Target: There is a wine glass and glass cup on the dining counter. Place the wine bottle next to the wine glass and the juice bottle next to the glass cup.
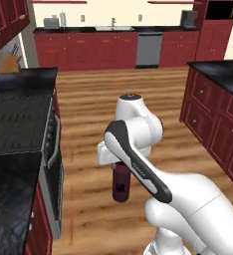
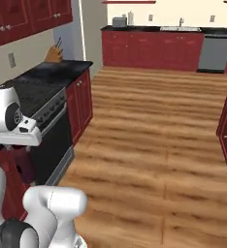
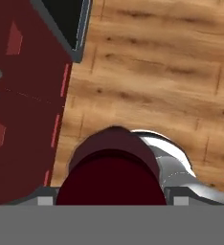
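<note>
Juice bottle (image 1: 121, 183) hanging upright under the white hand, well above the wooden floor (image 1: 118, 104) and carried by nothing but the gripper (image 1: 119, 167). Dark red body, small label on its side, seen in the left base view below the wrist. In the right base view, partly visible as a dark red shape (image 2: 22, 162) beneath the hand at the left edge, in front of the stove (image 2: 42, 116). In the hand view, dark red cap (image 3: 111, 184) large at the bottom centre, with the floor planks (image 3: 162, 72) far below (looking straight down past the bottle). Gripper clamped on the juice bottle's upper part, jaws pressed to either side of it; fingertips themselves mostly hidden by the cap. Red cabinet front (image 3: 23, 105) with two round knobs along the left of the hand view, beside the dark oven edge. Black cooktop (image 1: 16, 117) to the left of the arm in the left base view. Corner of a black-topped red counter (image 1: 220, 74) at the right edge of that view, well apart from the bottle. Far wall cabinets, sink and grey dishwasher (image 1: 149, 49) at the back.
</note>
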